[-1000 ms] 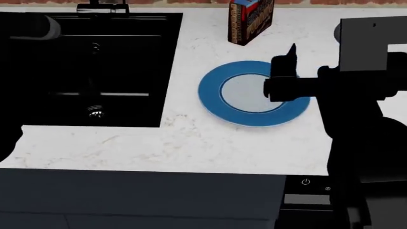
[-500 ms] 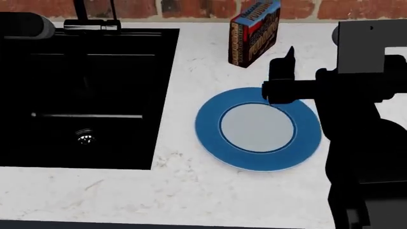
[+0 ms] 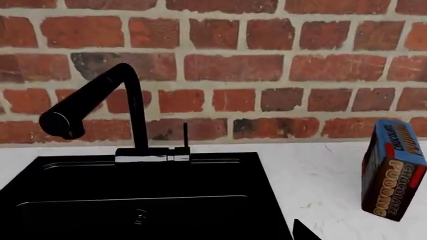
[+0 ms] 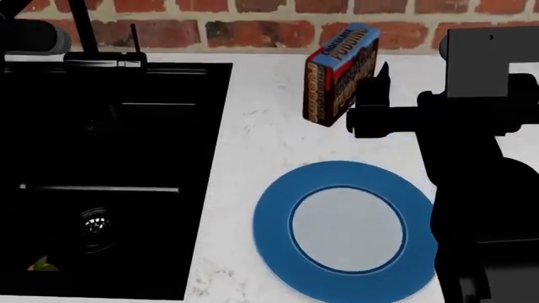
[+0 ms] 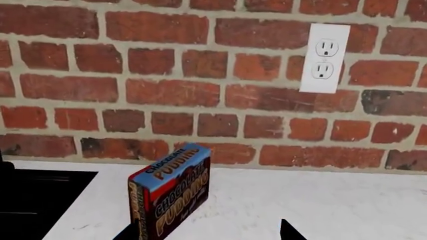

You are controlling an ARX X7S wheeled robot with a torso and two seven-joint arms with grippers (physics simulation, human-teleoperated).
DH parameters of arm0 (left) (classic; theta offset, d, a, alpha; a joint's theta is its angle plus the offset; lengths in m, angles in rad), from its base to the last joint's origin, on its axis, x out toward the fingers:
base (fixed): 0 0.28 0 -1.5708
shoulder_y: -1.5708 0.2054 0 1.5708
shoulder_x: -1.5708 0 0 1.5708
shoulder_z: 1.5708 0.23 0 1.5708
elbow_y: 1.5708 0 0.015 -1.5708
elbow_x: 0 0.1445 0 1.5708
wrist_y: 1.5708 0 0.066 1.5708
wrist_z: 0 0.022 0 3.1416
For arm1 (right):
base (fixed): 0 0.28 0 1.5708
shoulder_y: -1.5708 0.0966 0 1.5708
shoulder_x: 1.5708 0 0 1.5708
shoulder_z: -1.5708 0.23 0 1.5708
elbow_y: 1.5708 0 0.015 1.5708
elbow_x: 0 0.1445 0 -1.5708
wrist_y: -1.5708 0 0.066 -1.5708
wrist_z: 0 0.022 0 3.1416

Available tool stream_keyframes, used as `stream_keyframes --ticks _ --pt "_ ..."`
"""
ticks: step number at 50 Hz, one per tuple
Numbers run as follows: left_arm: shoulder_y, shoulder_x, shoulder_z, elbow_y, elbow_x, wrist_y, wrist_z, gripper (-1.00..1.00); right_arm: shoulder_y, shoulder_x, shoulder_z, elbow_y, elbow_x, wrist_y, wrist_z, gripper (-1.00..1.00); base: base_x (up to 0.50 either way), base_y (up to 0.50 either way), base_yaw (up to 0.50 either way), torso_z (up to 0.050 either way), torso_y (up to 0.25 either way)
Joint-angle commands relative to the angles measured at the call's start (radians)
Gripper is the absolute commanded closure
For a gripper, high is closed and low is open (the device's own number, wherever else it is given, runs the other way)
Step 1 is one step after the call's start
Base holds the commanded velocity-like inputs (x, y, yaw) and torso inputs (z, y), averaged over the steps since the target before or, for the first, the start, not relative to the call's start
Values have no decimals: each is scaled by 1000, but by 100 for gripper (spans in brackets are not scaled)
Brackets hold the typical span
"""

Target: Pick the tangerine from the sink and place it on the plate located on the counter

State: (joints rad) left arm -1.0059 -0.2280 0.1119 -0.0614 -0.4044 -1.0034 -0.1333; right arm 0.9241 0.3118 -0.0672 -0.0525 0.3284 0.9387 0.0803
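The right gripper point(image 4: 383, 76) hovers at upper right of the head view, above the counter point(image 4: 252, 145) beside the pudding box point(image 4: 339, 72); its finger spread cannot be determined, and the left gripper is at upper left. The tangerine point(image 4: 40, 266), small, round, bright orange and partly shadowed, lies at lower left in the black sink point(image 4: 110, 170), near the drain point(image 4: 96, 224). The blue-rimmed plate point(image 4: 278, 240) sits at lower centre.

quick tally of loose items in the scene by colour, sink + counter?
Orange: 1, the tangerine, in the sink
Blue-rimmed: 1, the plate, on the counter
Blue, red and brown: 1, the pudding box, also on the counter
Total: 3
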Motion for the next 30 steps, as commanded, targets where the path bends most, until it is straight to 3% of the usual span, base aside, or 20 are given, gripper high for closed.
stream_keyframes --ticks 1,30 --pt "0 -1 4 2 -6 -2 -3 -100 -2 3 4 -5 7 5 3 -100 328 0 0 0 0" --pt "15 -7 -4 59 -36 -48 -24 -100 -14 4 8 -8 19 3 12 -100 367 0 0 0 1"
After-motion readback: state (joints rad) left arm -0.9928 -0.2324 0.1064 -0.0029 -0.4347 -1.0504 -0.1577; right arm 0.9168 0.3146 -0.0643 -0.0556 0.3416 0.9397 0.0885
